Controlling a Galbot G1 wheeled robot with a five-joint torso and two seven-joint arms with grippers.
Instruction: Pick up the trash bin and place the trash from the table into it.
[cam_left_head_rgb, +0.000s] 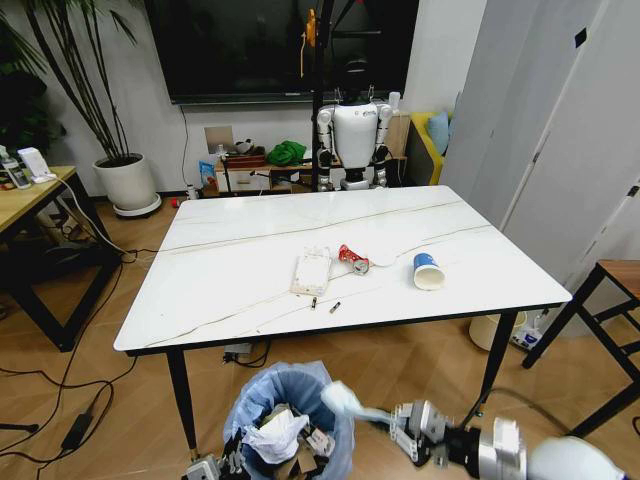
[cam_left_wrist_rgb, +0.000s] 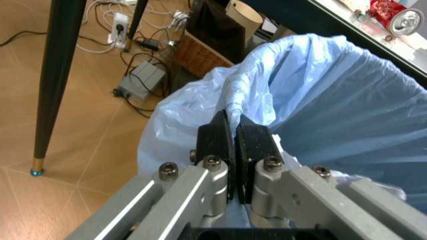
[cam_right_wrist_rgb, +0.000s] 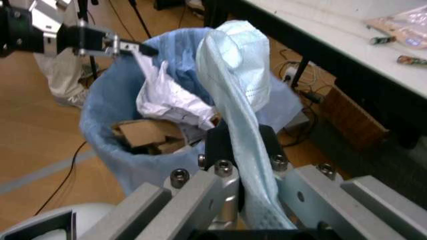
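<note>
Partly done: bench (cam_left_head_rgb: 250, 250) holding clear plastic pack (cam_left_head_rgb: 311, 271), paper cup (cam_left_head_rgb: 428, 271), crushed red can (cam_left_head_rgb: 352, 258); trash bin (cam_left_head_rgb: 290, 400) below its near edge, half filled, left gripper (cam_left_wrist_rgb: 233, 131) fingers pinching its liner; right gripper (cam_right_wrist_rgb: 237, 137) clamped on pale blue mask (cam_right_wrist_rgb: 237, 80) over rim.

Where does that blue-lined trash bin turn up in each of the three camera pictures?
Head view: the trash bin sits bottom centre, held off the floor in front of the table.
Left wrist view: its blue bag fills the right side, pinched at the rim by the left gripper.
Right wrist view: it sits at centre left, behind the right gripper.
Shared landmark: the crushed red can on the table, also in the left wrist view.
</note>
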